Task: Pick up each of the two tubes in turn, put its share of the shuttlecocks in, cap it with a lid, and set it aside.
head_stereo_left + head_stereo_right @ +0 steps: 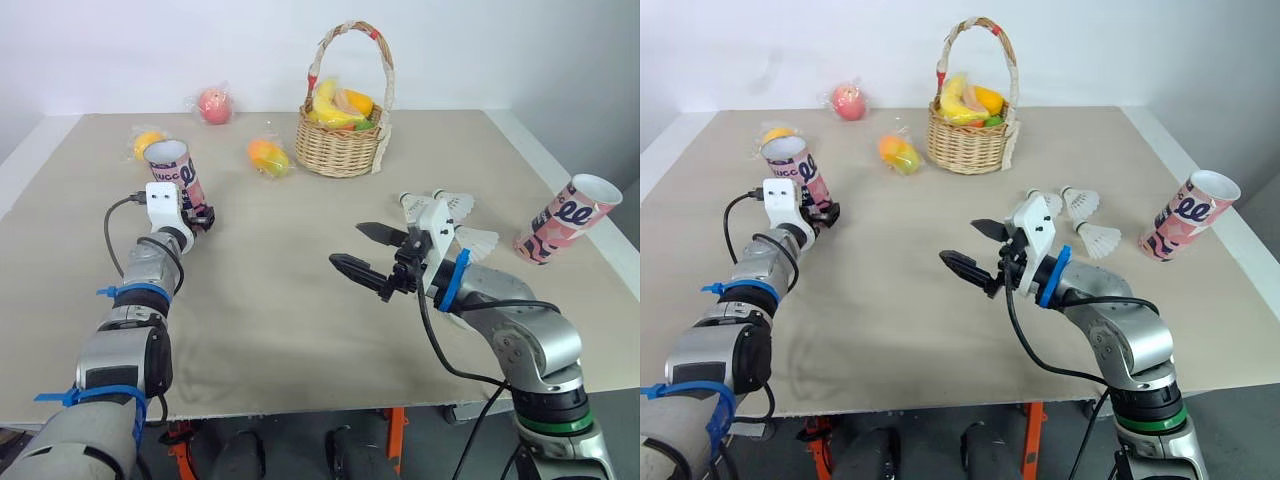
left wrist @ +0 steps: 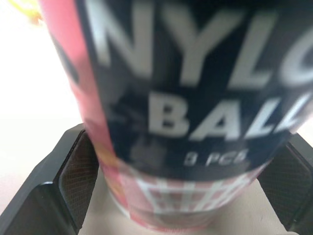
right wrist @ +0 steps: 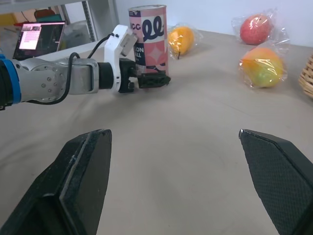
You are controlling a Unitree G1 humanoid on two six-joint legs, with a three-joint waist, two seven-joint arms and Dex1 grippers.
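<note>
At about ten o'clock on the beige tabletop [image 1: 280, 320], taking the robot's side as six, the pink-and-black printed cardboard tube [image 1: 178, 170] stands upright with its open mouth up. The left gripper [image 1: 203, 217] is set low against its base. In the left wrist view the two black fingers [image 2: 73, 171] stand wide apart with the tube between them, hugging its sides but not evidently squeezing; the tube's foot rests on the tabletop, so I judge this to be the moment of taking hold, ahead of any lift. Gripping low would leave the mouth free for filling. The right gripper [image 1: 347, 245] hovers just past the centre toward four o'clock, empty, its fingers spread and pointed across toward the left arm, seemingly waiting. Just beyond it, at roughly two o'clock, lie three white feather shuttlecocks [image 1: 478, 241], close enough that the right arm looks the natural one to fetch them once the tube is up. The second pink patterned tube [image 1: 563, 220] stands upright at three o'clock near the edge, mouth up, well apart from both grippers, its turn apparently later. At twelve o'clock a woven wicker basket [image 1: 340, 155] with a tall handle holds fruit; a wrapped red apple [image 1: 214, 104], a wrapped orange [image 1: 147, 143] and a wrapped yellow-orange mango [image 1: 268, 156] lie between ten and twelve, the orange just behind the standing tube, so a lift should go straight up.
</note>
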